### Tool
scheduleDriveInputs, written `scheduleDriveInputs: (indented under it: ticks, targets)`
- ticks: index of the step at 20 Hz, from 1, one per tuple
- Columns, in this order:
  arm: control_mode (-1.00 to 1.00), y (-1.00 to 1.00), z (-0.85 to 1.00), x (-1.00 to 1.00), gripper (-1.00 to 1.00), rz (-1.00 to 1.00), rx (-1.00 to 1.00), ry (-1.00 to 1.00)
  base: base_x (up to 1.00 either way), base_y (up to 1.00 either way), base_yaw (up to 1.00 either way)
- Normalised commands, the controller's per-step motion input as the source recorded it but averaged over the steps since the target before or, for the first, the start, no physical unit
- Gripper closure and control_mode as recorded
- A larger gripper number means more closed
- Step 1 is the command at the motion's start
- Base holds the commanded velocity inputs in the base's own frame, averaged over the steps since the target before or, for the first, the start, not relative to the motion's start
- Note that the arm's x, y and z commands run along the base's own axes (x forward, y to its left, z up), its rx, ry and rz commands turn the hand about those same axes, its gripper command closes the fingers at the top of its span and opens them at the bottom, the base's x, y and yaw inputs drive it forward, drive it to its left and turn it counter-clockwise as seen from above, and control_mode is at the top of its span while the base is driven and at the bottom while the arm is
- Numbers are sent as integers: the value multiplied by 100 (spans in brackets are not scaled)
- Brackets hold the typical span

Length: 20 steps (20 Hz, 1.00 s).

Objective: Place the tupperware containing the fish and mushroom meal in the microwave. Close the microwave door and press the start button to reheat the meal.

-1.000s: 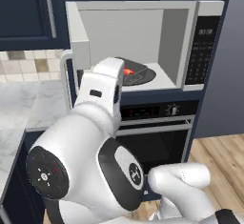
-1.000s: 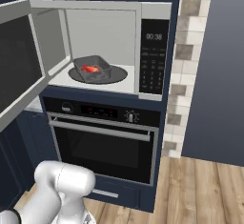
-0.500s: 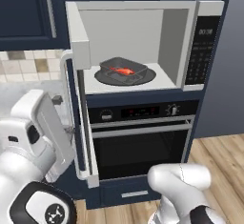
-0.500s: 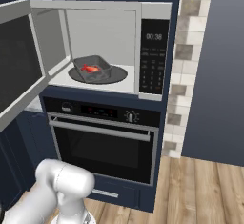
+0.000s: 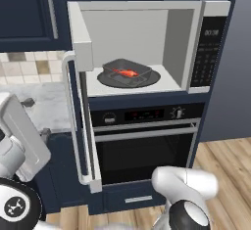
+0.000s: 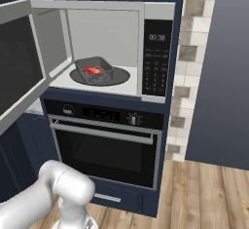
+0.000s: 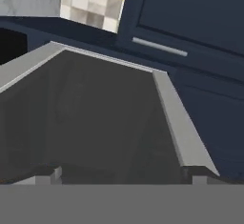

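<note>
Arm swung left; tool (image 7: 121,173) faces microwave door (image 7: 95,118).

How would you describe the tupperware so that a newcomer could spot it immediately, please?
Find the open microwave above the black oven. On its round dark turntable sits the tupperware, a shallow dark grey tray. It alone holds the bright red-orange fish.

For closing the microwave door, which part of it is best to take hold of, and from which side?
Judging by its shape, grip the vertical silver bar handle at the free edge of the open microwave door, farthest from the hinge. Come from the door's outer face, where the bar stands off the panel, pincer jaws across the bar; or simply push that face toward the microwave.
</note>
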Motion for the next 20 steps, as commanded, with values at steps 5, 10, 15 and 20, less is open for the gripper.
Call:
scheduleDriveInputs:
  ticks: [5,10,15,20]
  targets:
    - [-100,3,-6,85,-100,-4,0,6,0,0,0]
    - [-100,-47,-15,58,-100,-15,0,2,0,0,0]
    - [-100,-100,-29,5,-100,-16,6,-4,0,0,0]
    - [-100,-100,-36,-2,-100,-12,12,-20,0,0,0]
